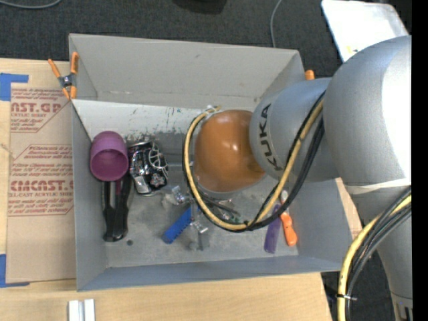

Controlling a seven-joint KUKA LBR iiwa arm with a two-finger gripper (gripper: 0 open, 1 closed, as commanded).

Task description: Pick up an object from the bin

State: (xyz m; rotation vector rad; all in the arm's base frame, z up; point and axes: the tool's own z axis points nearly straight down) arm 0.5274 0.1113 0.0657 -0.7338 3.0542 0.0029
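Blue piece point(175, 230) (part-hidden) by orange cover point(224, 149)

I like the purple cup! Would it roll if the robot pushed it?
Probably a bit: the purple cup looks round and tipped over, so it may roll. It looks like hollow plastic, so likely light.

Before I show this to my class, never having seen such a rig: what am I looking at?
One camera looks down into a grey metal bin. The big grey shape from the right is a robot arm; the orange dome and cables belong to its wrist. Its gripper hangs under that dome, near a small blue piece; whether it holds anything I cannot tell. At the left lie a purple cup, a black handle and a shiny metal thing; at the right, a purple pen and an orange pen.
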